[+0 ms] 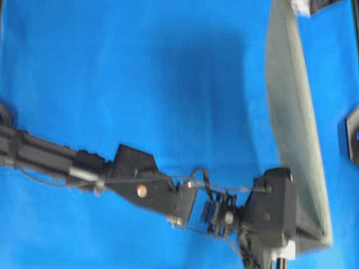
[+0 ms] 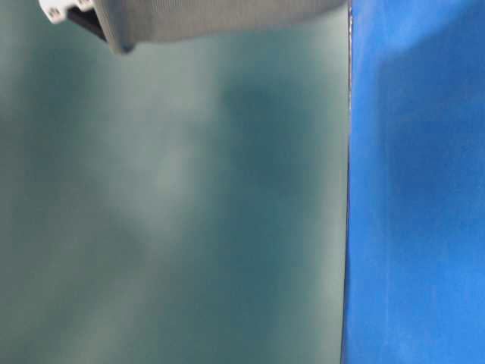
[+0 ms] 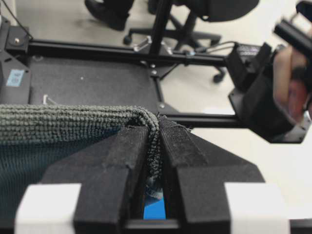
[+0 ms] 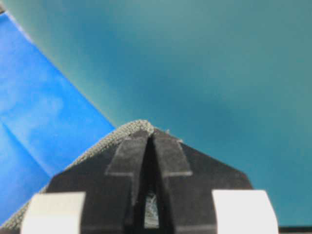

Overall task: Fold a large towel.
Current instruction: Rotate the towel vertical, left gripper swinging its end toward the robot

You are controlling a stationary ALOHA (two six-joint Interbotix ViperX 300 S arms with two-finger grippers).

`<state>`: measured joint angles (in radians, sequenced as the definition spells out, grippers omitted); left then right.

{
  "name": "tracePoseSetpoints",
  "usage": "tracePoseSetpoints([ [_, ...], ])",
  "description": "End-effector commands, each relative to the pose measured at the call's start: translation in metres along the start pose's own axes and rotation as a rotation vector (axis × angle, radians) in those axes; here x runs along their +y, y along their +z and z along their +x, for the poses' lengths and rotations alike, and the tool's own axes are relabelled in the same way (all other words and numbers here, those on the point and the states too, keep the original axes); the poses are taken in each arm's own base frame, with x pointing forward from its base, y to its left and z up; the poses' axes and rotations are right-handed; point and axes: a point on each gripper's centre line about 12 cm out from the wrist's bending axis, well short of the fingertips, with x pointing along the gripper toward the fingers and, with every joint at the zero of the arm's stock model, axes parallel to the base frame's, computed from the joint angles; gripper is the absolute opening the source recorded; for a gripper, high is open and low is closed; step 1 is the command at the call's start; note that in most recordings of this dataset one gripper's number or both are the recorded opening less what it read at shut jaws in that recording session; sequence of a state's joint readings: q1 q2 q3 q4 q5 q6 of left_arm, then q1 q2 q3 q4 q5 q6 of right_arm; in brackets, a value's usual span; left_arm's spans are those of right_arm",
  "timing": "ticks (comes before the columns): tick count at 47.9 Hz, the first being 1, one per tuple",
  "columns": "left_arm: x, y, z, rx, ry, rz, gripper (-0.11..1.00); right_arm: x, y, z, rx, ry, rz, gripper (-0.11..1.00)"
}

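The towel [image 1: 294, 129] was lifted off the blue sheet [image 1: 112, 84] and hung as a taut sheet, seen nearly edge-on from overhead: a narrow grey-green band with its long axis running from the far edge of the blue sheet toward the near edge, bowing slightly outward to the right. Its top edge was stretched between the two grippers.

Left gripper [image 3: 155, 146]: jaws nearly closed, pinching a bunched corner of the towel between the black pads; the terry edge ran off to the left from the jaws. In the overhead view the left arm [image 1: 129, 182] reached across the blue sheet to the near end of the towel band.

Right gripper [image 4: 148, 139]: jaws nearly closed on the towel's hem, a rounded corner of cloth poking out above the tips. In the overhead view only a blurred pale bit of it showed at the far end of the towel band.

In the table-level view the towel filled most of the frame as a blurred green plane with a straight vertical edge, the blue sheet showing to the right of that edge. The desk under the blue sheet was not visible. A dark shadow lay on the blue sheet left of the towel.
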<state>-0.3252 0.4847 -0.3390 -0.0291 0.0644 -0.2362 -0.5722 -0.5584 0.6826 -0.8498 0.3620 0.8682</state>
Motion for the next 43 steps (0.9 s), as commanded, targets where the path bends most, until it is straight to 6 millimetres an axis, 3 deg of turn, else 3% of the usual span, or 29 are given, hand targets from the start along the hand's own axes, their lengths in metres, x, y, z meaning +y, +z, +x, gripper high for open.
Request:
tracePoseSetpoints([
  [1, -0.041, 0.0, -0.013, 0.011, -0.065, -0.02, 0.04, -0.018, -0.002, 0.012, 0.03, -0.073, 0.007, 0.03],
  [8, -0.039, -0.042, -0.04, 0.121, -0.047, -0.128, 0.04, -0.001, -0.025, 0.054, 0.133, -0.037, -0.03, 0.03],
  [14, -0.041, -0.089, -0.079, 0.208, -0.036, -0.241, 0.04, 0.019, -0.042, 0.094, 0.192, 0.02, -0.06, 0.03],
  [24, -0.029, -0.139, -0.134, 0.247, -0.02, -0.358, 0.04, 0.053, -0.062, 0.152, 0.216, 0.141, -0.08, 0.03],
  [32, -0.017, -0.163, -0.157, 0.279, 0.005, -0.378, 0.04, 0.074, -0.06, 0.171, 0.197, 0.197, -0.106, 0.03],
  [43, -0.005, -0.168, -0.158, 0.296, 0.037, -0.373, 0.04, 0.084, -0.061, 0.174, 0.191, 0.219, -0.161, 0.03],
])
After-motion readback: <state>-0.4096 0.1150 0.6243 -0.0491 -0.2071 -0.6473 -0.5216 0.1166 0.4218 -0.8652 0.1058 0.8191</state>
